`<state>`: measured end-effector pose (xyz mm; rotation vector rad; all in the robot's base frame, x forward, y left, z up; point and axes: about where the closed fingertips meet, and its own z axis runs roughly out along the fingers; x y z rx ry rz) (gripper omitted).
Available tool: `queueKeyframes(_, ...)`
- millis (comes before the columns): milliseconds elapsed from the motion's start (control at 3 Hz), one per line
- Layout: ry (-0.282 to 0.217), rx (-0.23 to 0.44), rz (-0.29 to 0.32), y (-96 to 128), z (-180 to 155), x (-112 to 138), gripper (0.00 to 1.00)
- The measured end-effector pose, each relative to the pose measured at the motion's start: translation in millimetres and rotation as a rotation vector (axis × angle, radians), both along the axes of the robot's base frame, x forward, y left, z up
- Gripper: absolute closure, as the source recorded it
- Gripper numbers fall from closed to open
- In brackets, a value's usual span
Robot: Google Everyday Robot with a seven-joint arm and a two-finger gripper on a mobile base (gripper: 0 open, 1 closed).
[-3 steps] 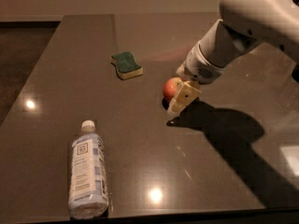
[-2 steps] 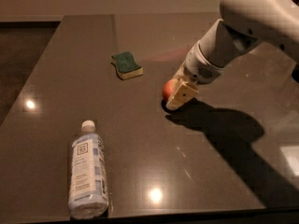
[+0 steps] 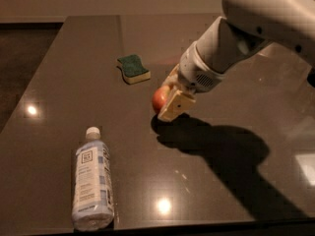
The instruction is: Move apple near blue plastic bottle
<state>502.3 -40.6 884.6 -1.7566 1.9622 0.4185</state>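
I have the gripper [image 3: 167, 101] over the middle of the dark table [image 3: 59, 73], its two fingers closed on the apple [image 3: 157, 99], which shows red at the gripper's left edge, with a cream finger [image 3: 176, 105] covering its right half. The blue plastic bottle [image 3: 92, 181] lies on its side well apart, down and left of the gripper. Its long axis runs near-to-far, and its white cap is the end closer to the gripper. A green-topped sponge [image 3: 133, 69] sits up and left of the gripper.

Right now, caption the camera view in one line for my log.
Gripper holding the apple over the dark table, sponge behind, blue plastic bottle lying in front.
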Motion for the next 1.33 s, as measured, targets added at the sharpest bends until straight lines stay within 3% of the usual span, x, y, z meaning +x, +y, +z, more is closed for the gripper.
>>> queueKeyframes(333, 0.013, 0.008, 0.091, 28.8, -2.9, -26.8, 1.00)
queueKeyframes(1000, 0.028, 0.002, 0.189, 59.9, -13.4, -54.1, 1.00)
queueKeyframes(1333, 0.036, -0.004, 0.202, 70.2, -18.1, -59.2, 0.86)
